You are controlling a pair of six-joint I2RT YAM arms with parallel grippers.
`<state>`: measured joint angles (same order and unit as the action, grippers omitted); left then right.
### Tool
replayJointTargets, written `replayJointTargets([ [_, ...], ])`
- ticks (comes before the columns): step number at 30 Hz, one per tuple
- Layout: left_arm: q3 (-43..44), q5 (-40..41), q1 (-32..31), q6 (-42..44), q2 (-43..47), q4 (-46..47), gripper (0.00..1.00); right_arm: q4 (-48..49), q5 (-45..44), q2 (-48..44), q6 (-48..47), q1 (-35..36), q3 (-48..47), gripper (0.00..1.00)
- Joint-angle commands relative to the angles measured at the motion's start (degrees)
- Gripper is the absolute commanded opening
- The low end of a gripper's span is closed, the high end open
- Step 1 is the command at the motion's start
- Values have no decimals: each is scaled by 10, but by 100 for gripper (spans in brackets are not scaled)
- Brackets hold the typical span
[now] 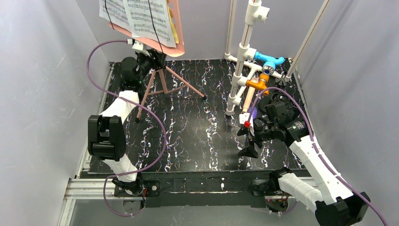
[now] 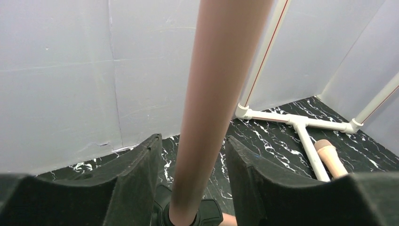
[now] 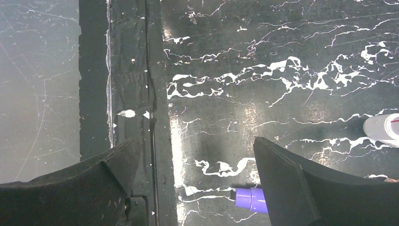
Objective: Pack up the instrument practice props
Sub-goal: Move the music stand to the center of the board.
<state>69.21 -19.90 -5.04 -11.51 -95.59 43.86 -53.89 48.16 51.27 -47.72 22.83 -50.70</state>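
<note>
The pink sheet-music holder (image 1: 174,28) stands at the back left on folding tripod legs (image 1: 164,87), with printed music pages (image 1: 141,16) on it. My left gripper (image 1: 151,60) is open around its pink pole (image 2: 211,94), with a gap on each side; in the left wrist view the gripper (image 2: 193,141) straddles it. My right gripper (image 1: 248,126) is open and empty next to the purple microphone (image 1: 253,113). The microphone's end (image 3: 251,198) shows beside my right finger (image 3: 291,179). A beige microphone (image 1: 248,97) lies by the pipe frame and also shows in the left wrist view (image 2: 331,159). The white pipe frame stands near my right gripper.
The white pipe frame (image 1: 247,42) with blue and orange fittings stands at the back right; its base (image 2: 301,125) lies on the black marbled mat (image 1: 197,136). Grey walls close in on the left, back and right. The mat's near edge (image 3: 150,94) runs under my right gripper.
</note>
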Motion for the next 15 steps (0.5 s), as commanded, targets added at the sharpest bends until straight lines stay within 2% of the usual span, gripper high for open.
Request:
replayJointTargets([
  [1,39,-27,2,12,-5,23,41,3,16,1,7,-6,0,98],
  [4,40,-41,2,20,-5,23,20,4,17,1,6,-8,0,98],
  [8,27,-51,2,33,6,22,0,4,17,1,8,-9,0,99],
  [15,-21,-54,2,22,58,22,0,4,19,-3,8,-13,1,99],
])
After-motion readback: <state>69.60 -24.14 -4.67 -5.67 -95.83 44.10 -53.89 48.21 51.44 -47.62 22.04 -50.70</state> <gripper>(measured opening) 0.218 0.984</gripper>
